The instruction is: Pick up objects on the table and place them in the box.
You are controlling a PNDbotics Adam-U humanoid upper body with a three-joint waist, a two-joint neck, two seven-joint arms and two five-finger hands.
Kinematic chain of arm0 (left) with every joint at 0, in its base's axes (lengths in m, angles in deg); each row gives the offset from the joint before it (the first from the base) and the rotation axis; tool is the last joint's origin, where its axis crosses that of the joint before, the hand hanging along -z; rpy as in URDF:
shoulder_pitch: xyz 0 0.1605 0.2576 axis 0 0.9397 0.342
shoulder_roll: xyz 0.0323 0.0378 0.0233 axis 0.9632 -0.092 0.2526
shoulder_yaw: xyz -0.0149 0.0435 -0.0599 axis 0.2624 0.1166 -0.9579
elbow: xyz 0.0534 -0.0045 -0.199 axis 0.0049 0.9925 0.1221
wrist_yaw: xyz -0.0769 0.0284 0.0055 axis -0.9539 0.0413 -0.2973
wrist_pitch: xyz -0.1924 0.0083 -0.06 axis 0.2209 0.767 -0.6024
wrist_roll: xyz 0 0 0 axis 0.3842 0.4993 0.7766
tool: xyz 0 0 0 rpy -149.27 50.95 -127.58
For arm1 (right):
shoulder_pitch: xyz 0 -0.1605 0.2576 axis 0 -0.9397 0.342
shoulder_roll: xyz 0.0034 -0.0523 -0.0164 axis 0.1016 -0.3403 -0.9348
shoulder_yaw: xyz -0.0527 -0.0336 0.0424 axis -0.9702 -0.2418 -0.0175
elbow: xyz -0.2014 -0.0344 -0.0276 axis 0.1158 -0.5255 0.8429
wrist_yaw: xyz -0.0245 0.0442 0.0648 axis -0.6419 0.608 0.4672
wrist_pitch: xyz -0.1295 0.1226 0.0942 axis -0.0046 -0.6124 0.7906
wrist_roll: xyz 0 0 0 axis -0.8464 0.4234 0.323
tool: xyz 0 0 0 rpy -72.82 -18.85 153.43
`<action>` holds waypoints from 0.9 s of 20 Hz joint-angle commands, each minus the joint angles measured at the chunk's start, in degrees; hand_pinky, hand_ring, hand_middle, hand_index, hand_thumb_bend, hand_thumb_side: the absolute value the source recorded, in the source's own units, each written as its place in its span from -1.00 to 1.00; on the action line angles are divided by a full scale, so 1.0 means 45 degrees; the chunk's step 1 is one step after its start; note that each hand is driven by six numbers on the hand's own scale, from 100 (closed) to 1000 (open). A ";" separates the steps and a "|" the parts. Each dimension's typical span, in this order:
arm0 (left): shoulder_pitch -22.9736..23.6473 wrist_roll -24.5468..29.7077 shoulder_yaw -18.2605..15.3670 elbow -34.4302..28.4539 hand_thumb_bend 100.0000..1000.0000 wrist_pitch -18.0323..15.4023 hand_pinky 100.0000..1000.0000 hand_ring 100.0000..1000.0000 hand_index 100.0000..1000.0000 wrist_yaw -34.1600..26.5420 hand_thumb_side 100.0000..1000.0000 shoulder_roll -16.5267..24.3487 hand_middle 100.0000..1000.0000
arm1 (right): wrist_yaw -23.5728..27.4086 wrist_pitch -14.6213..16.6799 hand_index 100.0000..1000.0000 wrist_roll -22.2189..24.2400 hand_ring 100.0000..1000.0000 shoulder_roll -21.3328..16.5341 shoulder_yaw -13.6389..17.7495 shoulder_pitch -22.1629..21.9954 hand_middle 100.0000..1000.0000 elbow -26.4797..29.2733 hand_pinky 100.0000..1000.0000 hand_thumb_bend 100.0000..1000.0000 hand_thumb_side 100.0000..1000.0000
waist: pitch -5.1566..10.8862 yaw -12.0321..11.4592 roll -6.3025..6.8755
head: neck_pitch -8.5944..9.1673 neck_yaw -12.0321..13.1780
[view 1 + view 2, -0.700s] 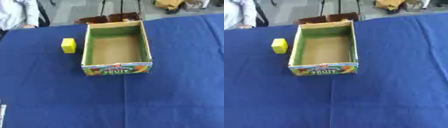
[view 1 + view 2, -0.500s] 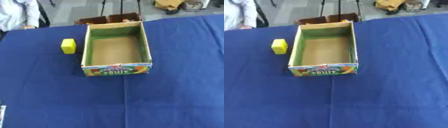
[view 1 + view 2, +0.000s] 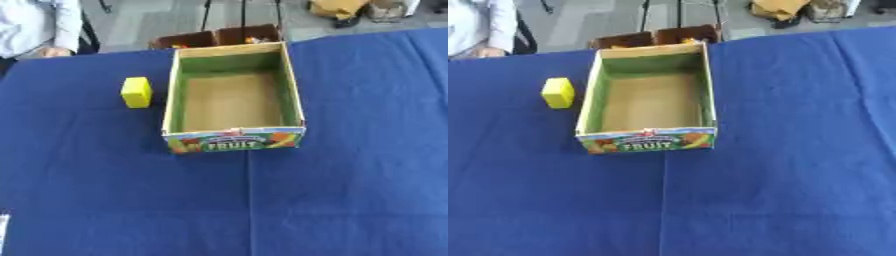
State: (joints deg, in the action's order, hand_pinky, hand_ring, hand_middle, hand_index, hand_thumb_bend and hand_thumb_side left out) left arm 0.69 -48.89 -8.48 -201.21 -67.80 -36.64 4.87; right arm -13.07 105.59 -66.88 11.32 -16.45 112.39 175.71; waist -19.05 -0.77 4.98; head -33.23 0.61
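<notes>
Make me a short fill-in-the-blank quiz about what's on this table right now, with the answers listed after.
1. The block beside the box is coloured ____.
2. The block sits on the box's ____ side, as the robot sees it.
3. The word printed on the box's near wall is ____.
4. The cloth covering the table is coloured ____.

Missing words: yellow; left; FRUIT; blue

Yellow block (image 3: 136,92) stands just left of the box (image 3: 233,140), small gap between; blue surface (image 3: 350,200) open on its other sides.
</notes>
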 commanded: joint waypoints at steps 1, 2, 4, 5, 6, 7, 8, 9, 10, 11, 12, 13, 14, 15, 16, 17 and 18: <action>-0.0004 -0.0238 -0.0260 -0.0250 -0.70 0.0407 0.40 0.57 1.00 0.0307 1.00 0.1234 0.73 | 0.0079 0.0008 0.54 0.0084 0.50 -0.0387 0.0082 0.0109 0.14 0.0224 0.25 -0.57 0.76 | 0.0004 0.0032 0.0164 | -0.0115 0.0037; -0.0007 -0.0344 -0.0285 -0.0250 -0.70 0.0616 0.40 0.57 1.00 0.0370 1.00 0.1600 0.73 | 0.0089 0.0007 0.54 0.0100 0.50 -0.0391 0.0078 0.0107 0.14 0.0224 0.25 -0.56 0.74 | 0.0006 0.0059 0.0183 | -0.0171 0.0050; -0.0018 -0.0528 -0.0326 -0.0250 -0.72 0.1051 0.40 0.58 1.00 0.0493 1.00 0.2257 0.73 | 0.0109 0.0007 0.53 0.0123 0.50 -0.0400 0.0074 0.0106 0.14 0.0224 0.25 -0.57 0.74 | 0.0014 0.0100 0.0213 | -0.0249 0.0078; -0.0013 -0.0598 -0.0321 -0.0250 -0.74 0.1286 0.40 0.57 1.00 0.0538 1.00 0.2565 0.73 | 0.0120 0.0006 0.53 0.0130 0.49 -0.0403 0.0071 0.0107 0.14 0.0224 0.25 -0.57 0.74 | 0.0025 0.0115 0.0224 | -0.0271 0.0097; 0.0003 -0.0644 -0.0305 -0.0250 -0.74 0.1542 0.40 0.57 0.99 0.0568 1.00 0.2876 0.73 | 0.0130 0.0002 0.53 0.0136 0.49 -0.0404 0.0067 0.0108 0.14 0.0224 0.25 -0.57 0.74 | 0.0039 0.0132 0.0234 | -0.0289 0.0119; 0.0029 -0.0656 -0.0279 -0.0250 -0.75 0.1774 0.40 0.58 0.98 0.0601 1.00 0.3146 0.73 | 0.0138 -0.0003 0.53 0.0143 0.49 -0.0405 0.0064 0.0108 0.14 0.0224 0.25 -0.58 0.73 | 0.0054 0.0142 0.0244 | -0.0298 0.0141; 0.0091 -0.0595 -0.0241 -0.0250 -0.75 0.2068 0.40 0.58 0.98 0.0665 1.00 0.3502 0.72 | 0.0145 -0.0012 0.53 0.0152 0.49 -0.0406 0.0059 0.0104 0.14 0.0224 0.25 -0.58 0.73 | 0.0078 0.0149 0.0258 | -0.0300 0.0171; 0.0139 -0.0514 -0.0207 -0.0245 -0.74 0.2332 0.40 0.58 0.99 0.0736 1.00 0.3821 0.72 | 0.0151 -0.0017 0.53 0.0162 0.49 -0.0409 0.0050 0.0099 0.14 0.0224 0.25 -0.58 0.74 | 0.0101 0.0154 0.0271 | -0.0298 0.0196; 0.0175 -0.0402 -0.0189 -0.0201 -0.73 0.2573 0.41 0.59 0.99 0.0863 1.00 0.4197 0.73 | 0.0156 -0.0022 0.53 0.0172 0.49 -0.0416 0.0041 0.0089 0.14 0.0224 0.25 -0.58 0.74 | 0.0128 0.0156 0.0282 | -0.0288 0.0213; 0.0180 -0.0310 -0.0176 -0.0133 -0.72 0.2763 0.41 0.59 1.00 0.0978 1.00 0.4498 0.73 | 0.0162 -0.0027 0.53 0.0181 0.49 -0.0422 0.0035 0.0080 0.14 0.0224 0.25 -0.57 0.74 | 0.0147 0.0162 0.0290 | -0.0277 0.0224; 0.0176 -0.0182 -0.0171 -0.0019 -0.71 0.2920 0.41 0.60 1.00 0.1135 1.00 0.4931 0.74 | 0.0165 -0.0032 0.53 0.0194 0.49 -0.0440 0.0026 0.0061 0.14 0.0224 0.25 -0.56 0.75 | 0.0172 0.0171 0.0301 | -0.0254 0.0227; 0.0153 -0.0039 -0.0171 0.0122 -0.70 0.3040 0.42 0.61 1.00 0.1295 1.00 0.5364 0.75 | 0.0170 -0.0033 0.53 0.0209 0.49 -0.0459 0.0016 0.0039 0.14 0.0224 0.25 -0.55 0.75 | 0.0195 0.0180 0.0311 | -0.0229 0.0229; 0.0123 0.0121 -0.0158 0.0275 -0.70 0.3119 0.42 0.62 1.00 0.1430 1.00 0.5797 0.76 | 0.0174 -0.0034 0.53 0.0228 0.49 -0.0480 0.0007 0.0014 0.14 0.0224 0.25 -0.54 0.74 | 0.0218 0.0188 0.0327 | -0.0207 0.0228; 0.0086 0.0296 -0.0126 0.0445 -0.71 0.3165 0.43 0.63 1.00 0.1518 1.00 0.6231 0.76 | 0.0180 -0.0037 0.54 0.0248 0.49 -0.0495 -0.0002 -0.0012 0.14 0.0224 0.25 -0.54 0.74 | 0.0237 0.0193 0.0345 | -0.0187 0.0226; 0.0039 0.0510 -0.0059 0.0647 -0.74 0.3183 0.43 0.64 1.00 0.1559 1.00 0.6722 0.76 | 0.0186 -0.0037 0.54 0.0274 0.49 -0.0509 -0.0014 -0.0040 0.14 0.0224 0.25 -0.52 0.74 | 0.0256 0.0200 0.0364 | -0.0168 0.0209; -0.0022 0.0714 -0.0006 0.0847 -0.77 0.3169 0.44 0.66 1.00 0.1559 1.00 0.7116 0.76 | 0.0196 -0.0036 0.54 0.0301 0.49 -0.0517 -0.0023 -0.0060 0.14 0.0224 0.25 -0.51 0.74 | 0.0270 0.0205 0.0373 | -0.0155 0.0189; -0.0096 0.1047 0.0094 0.1075 -0.79 0.3146 0.45 0.67 1.00 0.1620 1.00 0.7582 0.77 | 0.0207 -0.0032 0.54 0.0329 0.49 -0.0530 -0.0036 -0.0076 0.14 0.0224 0.25 -0.50 0.75 | 0.0285 0.0221 0.0381 | -0.0140 0.0155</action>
State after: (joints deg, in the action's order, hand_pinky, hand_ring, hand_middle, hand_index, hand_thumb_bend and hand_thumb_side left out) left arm 0.81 -45.35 -7.99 -196.87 -53.73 -29.75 34.55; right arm -12.57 105.38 -65.69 10.76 -16.61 111.74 175.71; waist -19.02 0.21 6.03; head -34.22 1.34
